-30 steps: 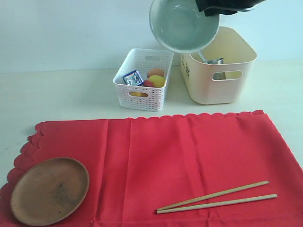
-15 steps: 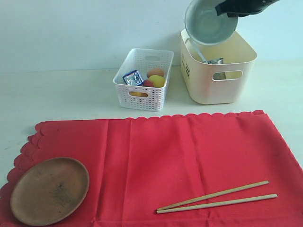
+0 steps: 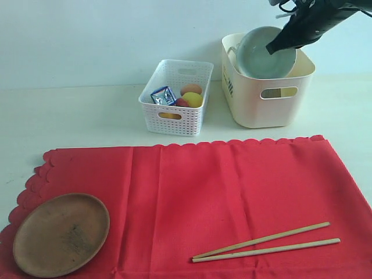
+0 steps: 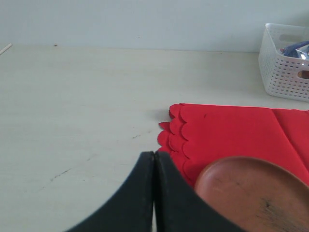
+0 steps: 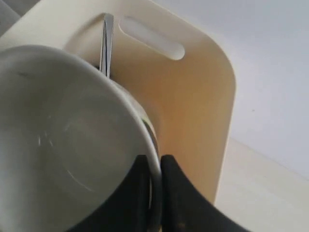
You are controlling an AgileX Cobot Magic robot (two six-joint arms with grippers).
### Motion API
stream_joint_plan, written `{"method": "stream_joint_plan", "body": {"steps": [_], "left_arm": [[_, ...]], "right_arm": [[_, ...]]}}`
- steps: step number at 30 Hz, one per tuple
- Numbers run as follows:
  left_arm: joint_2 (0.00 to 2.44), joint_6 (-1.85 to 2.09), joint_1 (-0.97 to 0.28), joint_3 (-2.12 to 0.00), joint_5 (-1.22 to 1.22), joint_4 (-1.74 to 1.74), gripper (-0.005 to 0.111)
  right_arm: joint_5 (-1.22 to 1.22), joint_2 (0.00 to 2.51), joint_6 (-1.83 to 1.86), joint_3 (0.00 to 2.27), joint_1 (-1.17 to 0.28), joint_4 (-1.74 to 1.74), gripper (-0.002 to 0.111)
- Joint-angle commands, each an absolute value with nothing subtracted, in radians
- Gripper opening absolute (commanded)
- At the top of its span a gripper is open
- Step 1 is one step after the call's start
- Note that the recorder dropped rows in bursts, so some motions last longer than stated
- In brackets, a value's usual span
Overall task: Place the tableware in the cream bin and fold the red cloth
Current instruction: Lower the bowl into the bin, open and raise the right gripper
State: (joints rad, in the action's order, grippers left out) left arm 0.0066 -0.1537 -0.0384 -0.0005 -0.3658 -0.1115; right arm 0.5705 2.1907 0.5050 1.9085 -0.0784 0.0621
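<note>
Through the room camera, the right claw [image 3: 289,39] is hanging at about one o'clock of the scene, clenching the rim of the pale bowl [image 3: 263,53]. The bowl is tilting on edge inside the mouth of the cream bin [image 3: 256,107], lying at roughly eight o'clock from the claw. Since the bowl is sitting within the bin's walls, I judge the coming move is turning on a simple letting-go. The white perforated basket [image 3: 174,110] is standing at nine o'clock of the bin. On the red cloth [image 3: 203,186], the wooden plate [image 3: 61,232] is resting at seven o'clock. The chopsticks [image 3: 267,244] are lying at five, their long axis running nearly nine-to-three. The right arm is working nearer to them, the left nearer to the plate.

Through the left wrist camera, the left claw [image 4: 154,157] is pressing shut on nothing above the table [image 4: 72,106], with the plate just beside its tips.

Through the right wrist camera, the jaws are pinching the bowl's rim, one on either side. A metal handle [image 5: 107,43] is leaning against the bin's wall behind the bowl; knife or spoon, I cannot tell.
</note>
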Motion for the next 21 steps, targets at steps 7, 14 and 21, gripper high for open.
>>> {"method": "stream_joint_plan", "body": {"steps": [7, 14, 21], "left_arm": [[0.0, -0.156, -0.034, 0.0, -0.356, -0.112, 0.0], [0.0, -0.156, -0.034, 0.0, -0.356, -0.112, 0.0], [0.0, -0.156, -0.034, 0.0, -0.356, -0.112, 0.0]], "right_arm": [[0.577, 2.199, 0.544, 1.916, -0.073, 0.053, 0.034], [0.573, 2.148, 0.437, 1.916, -0.073, 0.051, 0.078], [0.585, 2.051, 0.341, 1.916, -0.073, 0.051, 0.077]]}}
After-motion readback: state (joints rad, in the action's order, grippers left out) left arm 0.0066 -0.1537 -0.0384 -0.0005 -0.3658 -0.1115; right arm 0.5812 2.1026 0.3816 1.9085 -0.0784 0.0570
